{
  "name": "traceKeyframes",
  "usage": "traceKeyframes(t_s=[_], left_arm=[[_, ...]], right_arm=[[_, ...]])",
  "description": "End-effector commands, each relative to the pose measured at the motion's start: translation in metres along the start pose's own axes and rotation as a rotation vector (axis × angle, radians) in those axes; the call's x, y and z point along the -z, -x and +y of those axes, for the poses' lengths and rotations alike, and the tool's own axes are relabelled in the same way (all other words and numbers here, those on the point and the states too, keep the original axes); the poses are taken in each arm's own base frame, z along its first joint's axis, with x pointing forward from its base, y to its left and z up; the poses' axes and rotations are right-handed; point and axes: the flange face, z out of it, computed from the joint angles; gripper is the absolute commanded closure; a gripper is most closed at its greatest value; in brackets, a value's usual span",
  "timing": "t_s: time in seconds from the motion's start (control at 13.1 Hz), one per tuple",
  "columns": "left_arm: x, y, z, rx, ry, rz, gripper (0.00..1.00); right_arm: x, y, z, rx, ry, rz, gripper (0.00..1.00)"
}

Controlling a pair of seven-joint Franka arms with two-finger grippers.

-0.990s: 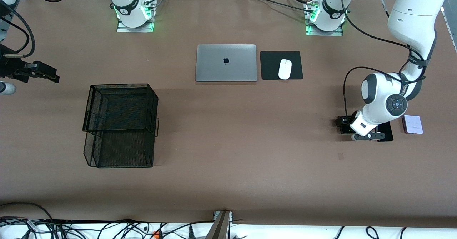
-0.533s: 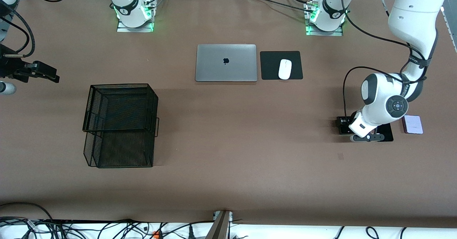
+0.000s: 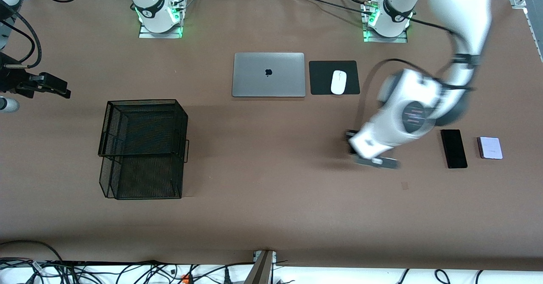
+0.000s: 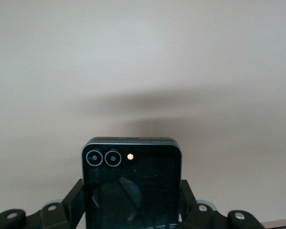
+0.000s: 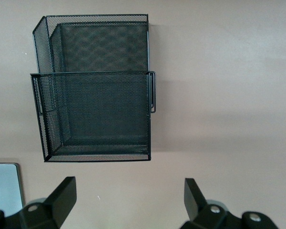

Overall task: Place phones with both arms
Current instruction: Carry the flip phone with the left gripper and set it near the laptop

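My left gripper (image 4: pixel 132 202) is shut on the small black flip phone (image 4: pixel 132 183), which stands between its fingers (image 4: pixel 72 202) with two camera rings and a glowing dot on its face. In the front view the left gripper (image 3: pixel 354 146) hangs blurred above bare table, between the mouse pad and the long black slab phone (image 3: pixel 453 148). The pale lavender phone (image 3: pixel 490 147) lies beside the slab, toward the left arm's end. My right gripper (image 3: pixel 59 89) waits at the right arm's end, open (image 5: pixel 128 195), with nothing between its fingers.
A black wire-mesh tray stack (image 3: pixel 143 148) stands toward the right arm's end and shows in the right wrist view (image 5: pixel 97 90). A shut silver laptop (image 3: pixel 268 74) and a white mouse (image 3: pixel 338 82) on a black pad (image 3: pixel 322 78) lie near the bases.
The left gripper closed on the flip phone, lifted it off the table and swung toward the table's middle, uncovering the slab phone. The right arm stayed still.
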Motion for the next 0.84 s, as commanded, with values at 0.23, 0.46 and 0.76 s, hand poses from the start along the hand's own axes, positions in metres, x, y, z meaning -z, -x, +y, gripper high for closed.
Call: traceKeyframes(t_s=[0.23, 0.46, 0.76], left_arm=[[-0.101, 0.014, 0.189, 0.069, 0.138, 0.147, 0.93], [-0.12, 0.025, 0.204, 0.14, 0.14, 0.133, 0.0], [-0.073, 0.01, 0.164, 0.193, 0.068, 0.117, 0.0]], right_arm=[[0.002, 0.002, 0.002, 0.011, -0.005, 0.006, 0.0], [-0.003, 0.0, 0.001, 0.016, -0.004, -0.002, 0.0], [-0.012, -0.011, -0.014, 0.054, -0.001, 0.014, 0.0]])
